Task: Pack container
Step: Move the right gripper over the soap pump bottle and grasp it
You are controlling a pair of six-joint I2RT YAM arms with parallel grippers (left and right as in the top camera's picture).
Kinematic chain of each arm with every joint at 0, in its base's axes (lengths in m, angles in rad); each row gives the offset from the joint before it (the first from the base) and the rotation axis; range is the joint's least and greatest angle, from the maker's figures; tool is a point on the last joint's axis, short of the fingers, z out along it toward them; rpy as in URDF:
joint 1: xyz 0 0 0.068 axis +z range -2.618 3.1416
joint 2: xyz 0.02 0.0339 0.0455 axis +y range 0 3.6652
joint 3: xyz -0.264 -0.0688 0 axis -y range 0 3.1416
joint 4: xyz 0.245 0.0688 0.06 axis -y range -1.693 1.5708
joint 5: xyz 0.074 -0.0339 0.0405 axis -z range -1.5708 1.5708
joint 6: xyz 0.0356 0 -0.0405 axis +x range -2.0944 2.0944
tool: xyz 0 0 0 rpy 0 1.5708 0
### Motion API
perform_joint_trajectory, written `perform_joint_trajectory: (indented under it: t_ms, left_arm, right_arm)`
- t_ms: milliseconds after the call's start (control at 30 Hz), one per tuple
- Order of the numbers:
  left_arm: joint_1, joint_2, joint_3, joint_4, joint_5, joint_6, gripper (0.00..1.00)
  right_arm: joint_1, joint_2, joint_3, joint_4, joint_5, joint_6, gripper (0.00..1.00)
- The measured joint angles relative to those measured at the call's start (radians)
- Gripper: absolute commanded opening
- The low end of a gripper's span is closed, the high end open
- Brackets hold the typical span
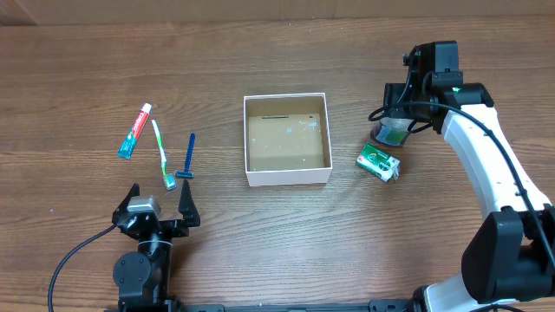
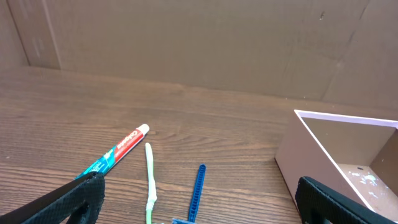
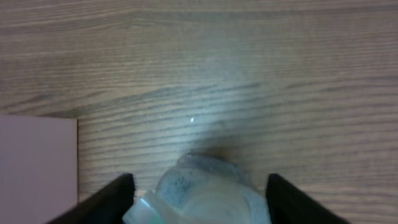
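Nearest you, your left gripper [image 1: 159, 189] is raised at the near-left edge of the table [image 1: 78, 69], its fingers spread wide apart with nothing between them. Just beyond it lie three toiletries on the wood. The blue razor [image 1: 187, 158] and the green-and-white toothbrush [image 1: 161, 154] are side by side, their near ends almost meeting. The red, white and teal toothpaste tube [image 1: 134, 132] lies a little farther out to the left, angled away. At mid-table you have the container [image 1: 288, 176], a square, shallow white box with a brown floor. It stands upright and has nothing in it but a few pale specks. It is well apart from the toiletries on its left. To its right, near its near corner, a small green-and-white packet [image 1: 378, 162] lies tilted on the table. Beyond that packet, your right gripper [image 3: 200, 183] points down over a translucent, roundish item [image 1: 392, 133] that rests on the wood. Its two fingers are closing on either side of the item. The wrist view is too blurred to name the item.
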Motion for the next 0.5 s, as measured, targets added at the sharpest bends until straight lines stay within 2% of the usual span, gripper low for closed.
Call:
perform_joint_trajectory:
  t_ms: [300, 500]
  left_arm:
    - [0.0, 0.0, 0.0, 0.0, 0.0, 0.0, 1.0]
    - [0.0, 0.0, 0.0, 0.0, 0.0, 0.0, 1.0]
  right_arm:
    - [0.0, 0.017, 0.0, 0.017, 0.0, -0.007, 0.53]
    - [0.0, 0.047, 0.0, 0.023, 0.0, -0.008, 0.34]
